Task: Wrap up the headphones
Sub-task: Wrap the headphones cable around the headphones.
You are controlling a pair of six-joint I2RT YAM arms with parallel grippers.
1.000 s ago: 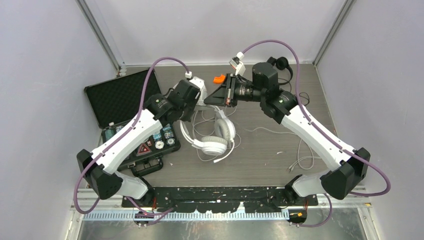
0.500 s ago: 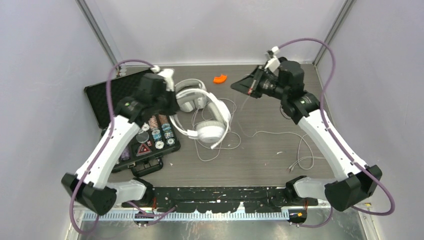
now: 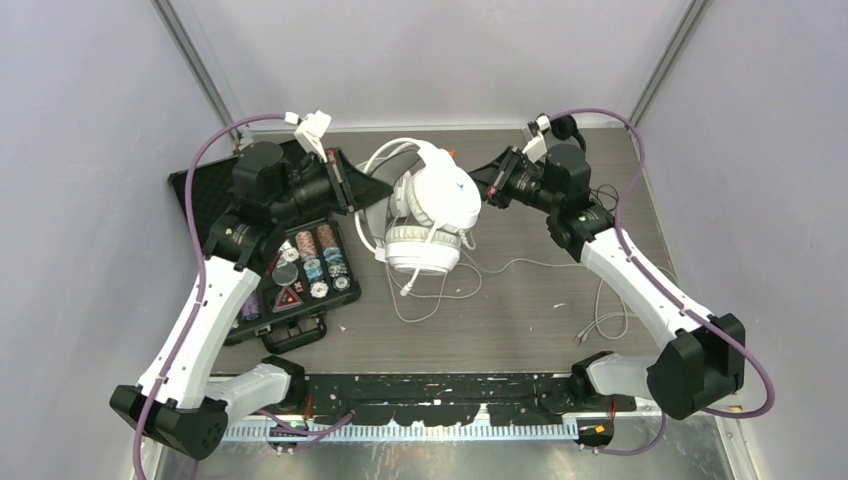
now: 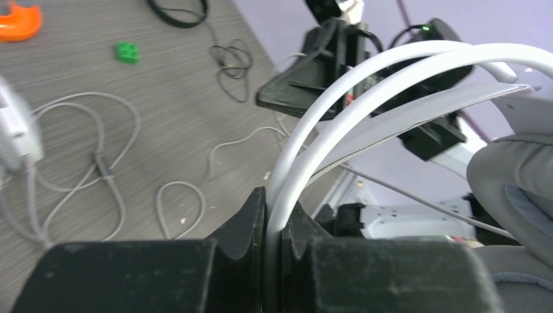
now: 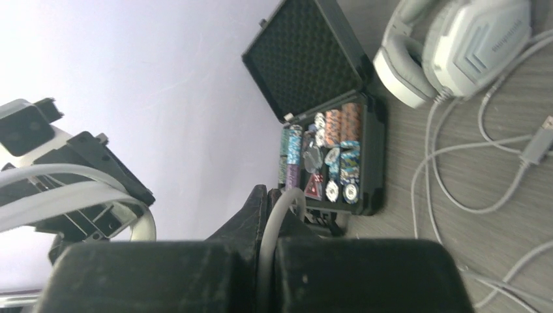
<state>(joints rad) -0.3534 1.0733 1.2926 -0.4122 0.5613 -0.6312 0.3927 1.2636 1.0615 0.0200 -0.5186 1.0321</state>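
Enclosure: grey wood-grain table (image 3: 520, 335), pale walls on three sides; you are working near its back edge.
White headset (image 3: 437, 192): up off the table, slung between your two arms.
Left gripper (image 4: 274, 225): almost fully closed, pinching the twin rods of the white headset's band.
Right gripper (image 5: 274, 218): fully closed on a thin white curved part that looks like the same headset; rod or cable, you cannot tell.
Grey headset (image 5: 456, 42): flat on the table beneath the raised one.
Black headset (image 3: 566, 127): back right corner, behind your right arm, untouched.
White cables (image 4: 99, 162): looped loose on the table below.
Change: a second ago both arms crowded over the headsets and the white one lay flat. Your left arm has since swung back toward the case, bringing the band up, and the right has clamped.
Meaning: the pick-up looks done; winding is not yet begun.
Edges: open case (image 3: 290, 270) of chips just beside your left arm; back wall near behind both grippers.
Open room: bare table toward you at the centre; a thin cable (image 3: 598, 300) at right could snag.
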